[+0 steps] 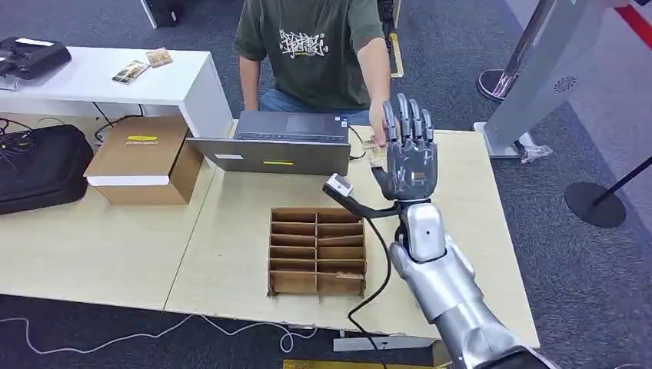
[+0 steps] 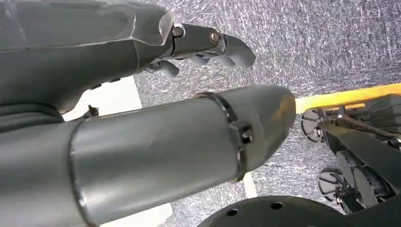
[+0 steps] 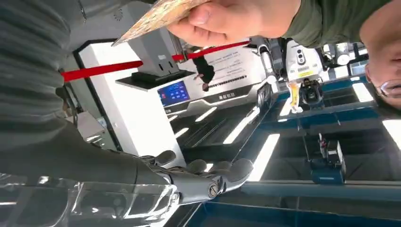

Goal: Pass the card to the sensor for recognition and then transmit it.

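Right hand (image 1: 409, 157) sits center-right in the head view, raised, fingers spread, holding nothing, beside the sensor (image 1: 338, 185). Left wrist view: left hand (image 2: 208, 45) upper middle, grip unclear. Right wrist view: card (image 3: 158, 16) top center, pinched by a person's hand (image 3: 227, 21).

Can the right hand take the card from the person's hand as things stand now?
Probably yes: the right hand is raised with fingers apart, and the person's hand holds the card just beside it, nothing visible between.

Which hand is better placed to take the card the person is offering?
Right. The right hand is raised, fingers apart and empty, by the person's hand holding the card. The left hand hangs over the floor.
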Motion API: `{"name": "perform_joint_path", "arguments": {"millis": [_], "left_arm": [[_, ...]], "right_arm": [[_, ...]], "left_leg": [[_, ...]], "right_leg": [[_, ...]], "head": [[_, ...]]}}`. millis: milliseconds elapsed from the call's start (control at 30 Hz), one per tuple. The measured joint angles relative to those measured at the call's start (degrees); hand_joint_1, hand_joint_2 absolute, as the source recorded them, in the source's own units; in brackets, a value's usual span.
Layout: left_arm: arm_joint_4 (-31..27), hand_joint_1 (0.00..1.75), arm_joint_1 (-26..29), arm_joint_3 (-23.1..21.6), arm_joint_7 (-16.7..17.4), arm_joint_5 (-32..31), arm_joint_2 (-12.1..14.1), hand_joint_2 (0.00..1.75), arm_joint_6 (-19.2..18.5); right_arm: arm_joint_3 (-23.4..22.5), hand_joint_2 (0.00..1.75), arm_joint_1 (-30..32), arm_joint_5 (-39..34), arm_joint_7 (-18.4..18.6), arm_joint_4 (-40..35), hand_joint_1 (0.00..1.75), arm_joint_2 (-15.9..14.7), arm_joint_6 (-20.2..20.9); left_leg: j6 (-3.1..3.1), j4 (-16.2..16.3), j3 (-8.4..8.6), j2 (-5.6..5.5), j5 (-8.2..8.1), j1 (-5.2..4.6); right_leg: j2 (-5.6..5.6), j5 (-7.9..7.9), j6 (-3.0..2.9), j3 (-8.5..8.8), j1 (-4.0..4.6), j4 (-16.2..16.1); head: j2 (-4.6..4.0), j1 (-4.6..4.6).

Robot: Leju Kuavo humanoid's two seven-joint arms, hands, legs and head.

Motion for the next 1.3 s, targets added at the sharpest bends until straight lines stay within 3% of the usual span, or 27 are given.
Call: {"name": "perform_joint_path", "arguments": {"millis": [400,433,467,500,1300], "left_arm": [[0.0,0.00,0.0,0.0,0.1,1.0,0.0,0.00,-0.3],[0.0,0.00,0.1,0.0,0.1,1.1,0.0,0.00,-0.3],[0.0,0.00,0.1,0.0,0.1,1.1,0.0,0.00,-0.5],[0.0,0.00,0.1,0.0,0.2,1.1,0.0,0.00,-0.5],[-0.1,0.00,0.1,0.0,0.2,1.3,0.5,0.00,-0.7]], "right_arm": [[1.6,1.75,-0.3,0.0,0.0,0.1,0.00,0.0,0.0],[1.7,1.75,-0.4,0.0,0.0,0.1,0.49,0.0,0.0],[1.8,1.75,-0.5,0.0,0.0,0.1,1.61,0.0,0.0],[1.8,1.75,-0.5,0.0,-0.2,0.2,1.75,0.0,0.0],[1.9,1.75,-1.1,0.0,0.0,1.5,1.75,0.0,0.0]], "left_leg": [[0.00,0.0,-0.01,0.00,0.00,0.00],[0.00,0.0,0.00,0.00,0.00,0.00],[0.00,0.0,0.00,0.00,0.00,0.00],[0.00,0.0,-0.01,0.00,0.00,0.00],[0.00,0.0,0.00,0.00,0.00,0.00]], "right_leg": [[0.00,0.00,0.00,0.00,0.00,0.0],[0.00,0.00,0.00,0.00,0.00,0.0],[0.00,0.00,0.00,0.00,0.00,0.0],[0.00,0.00,0.00,0.00,0.00,0.0],[0.00,0.00,0.00,0.00,0.00,0.0]], "head": [[0.00,0.00],[-0.02,0.00],[0.00,0.00],[0.00,0.00],[-0.02,-0.02]]}}
